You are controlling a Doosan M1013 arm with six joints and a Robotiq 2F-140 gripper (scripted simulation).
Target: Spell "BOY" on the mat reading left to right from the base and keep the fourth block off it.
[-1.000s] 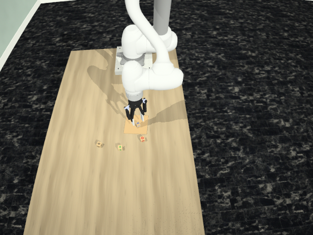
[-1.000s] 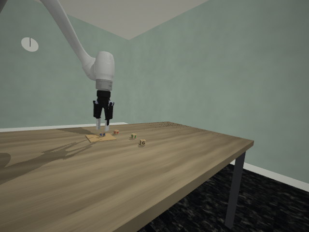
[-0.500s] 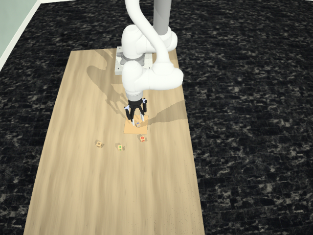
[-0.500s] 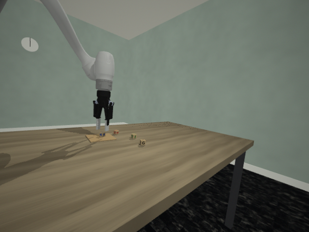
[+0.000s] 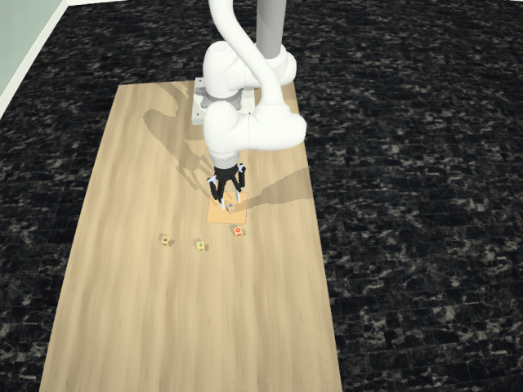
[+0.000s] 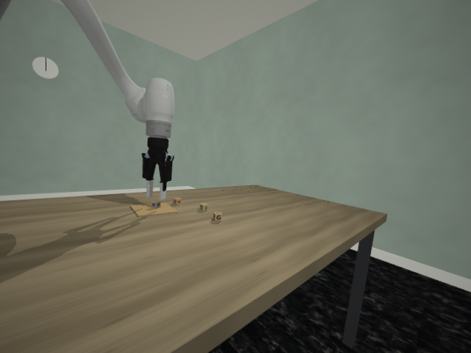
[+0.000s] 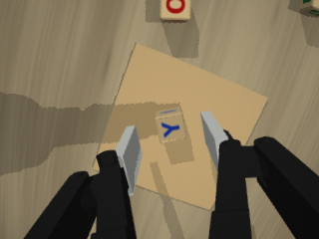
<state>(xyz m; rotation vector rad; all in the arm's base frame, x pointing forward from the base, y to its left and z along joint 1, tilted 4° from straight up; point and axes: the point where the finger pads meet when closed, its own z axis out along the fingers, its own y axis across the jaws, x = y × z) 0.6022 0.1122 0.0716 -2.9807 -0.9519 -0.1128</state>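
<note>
A block with a blue Y [image 5: 230,207] [image 6: 155,204] [image 7: 170,129] on top sits on the tan mat [image 5: 214,217] [image 6: 167,210] [image 7: 226,102], near its middle. The Y is turned sideways in the wrist view. My gripper [image 5: 230,204] [image 6: 156,197] [image 7: 170,133] is partly open above it, one finger either side, touching nothing. A block with a red O [image 5: 238,231] [image 6: 176,201] [image 7: 175,7] on top lies just off the mat. A green-marked block [image 5: 200,246] [image 6: 203,207] [image 7: 312,6] and a dark-marked block [image 5: 165,241] [image 6: 217,216], G on one side, lie off the mat.
The wooden table [image 5: 168,316] [image 6: 228,258] bears everything. The robot's base [image 5: 198,113] stands beyond the mat in the top view. The arm's shadow falls across the mat and the Y block. The green-marked block is cut off at the wrist view's corner.
</note>
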